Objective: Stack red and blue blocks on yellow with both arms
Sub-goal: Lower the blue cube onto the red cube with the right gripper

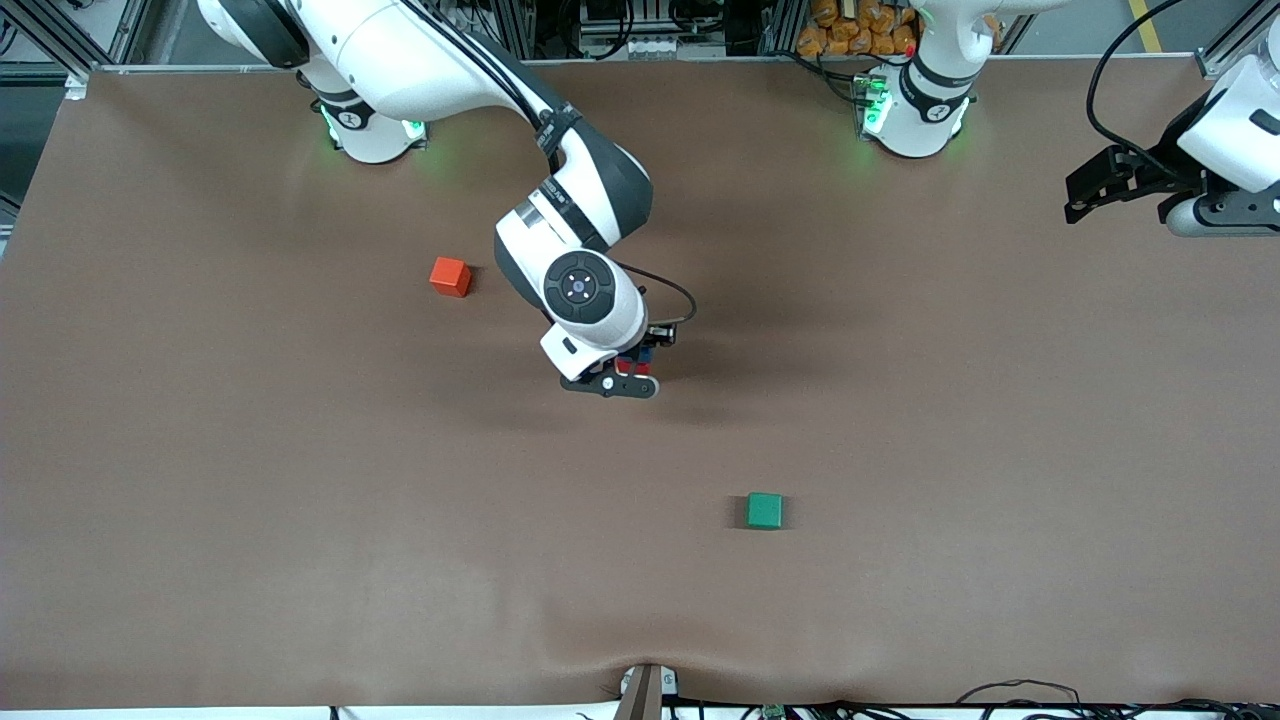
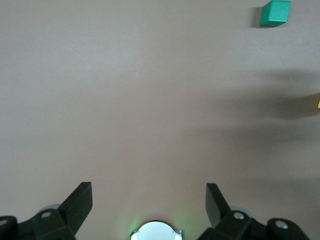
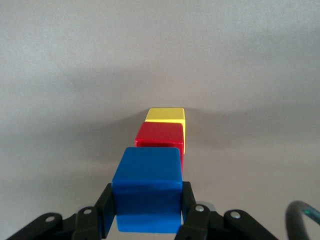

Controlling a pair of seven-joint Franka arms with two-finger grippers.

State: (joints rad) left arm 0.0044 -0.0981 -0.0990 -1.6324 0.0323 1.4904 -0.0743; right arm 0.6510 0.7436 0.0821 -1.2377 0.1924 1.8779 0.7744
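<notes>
Overhead, right gripper (image 3: 145,212) clamps blue block (image 3: 147,187) above red block (image 3: 160,140).

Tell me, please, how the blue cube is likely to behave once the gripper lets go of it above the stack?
The blue cube, gripped by the right gripper, looks rigid and matte, so slipping seems unlikely. Its flat faces should sit, not roll. The red cube on the yellow cube makes a narrow base, so an off-centre release might topple it.

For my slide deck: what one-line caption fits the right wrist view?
Right hand holds the blue block above the red block, which sits on the yellow block.
</notes>
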